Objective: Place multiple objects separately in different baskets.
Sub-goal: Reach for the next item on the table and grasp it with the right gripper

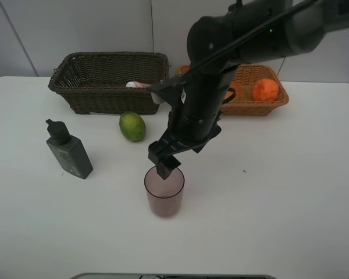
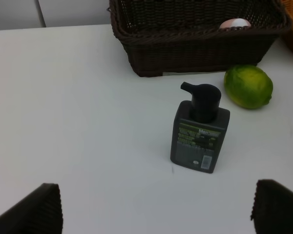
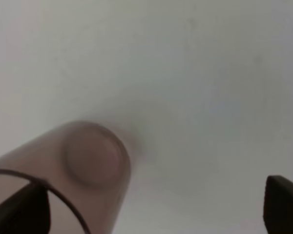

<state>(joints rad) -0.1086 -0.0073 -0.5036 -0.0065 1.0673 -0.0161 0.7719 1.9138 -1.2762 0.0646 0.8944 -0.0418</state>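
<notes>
A translucent mauve cup (image 1: 164,190) (image 3: 83,165) stands upright near the table's front middle. My right gripper (image 1: 164,164) (image 3: 151,207) hangs open just over it, one finger at the cup's rim and the other well clear to the side. It grips nothing. Left of the cup stand a dark grey-green bottle (image 1: 68,150) (image 2: 200,131) and a green citrus (image 1: 132,126) (image 2: 248,87). My left gripper (image 2: 156,214) is open, short of the bottle. The dark brown basket (image 1: 110,81) (image 2: 195,44) holds the pink white-capped bottle (image 1: 138,85) (image 2: 235,23). In the tan basket (image 1: 262,106) lie an orange (image 1: 265,89) and a peach (image 1: 235,89), partly hidden by the arm.
The right arm (image 1: 221,64) reaches in from the back right, crossing in front of both baskets. The white table (image 1: 279,192) ends near the picture's lower edge.
</notes>
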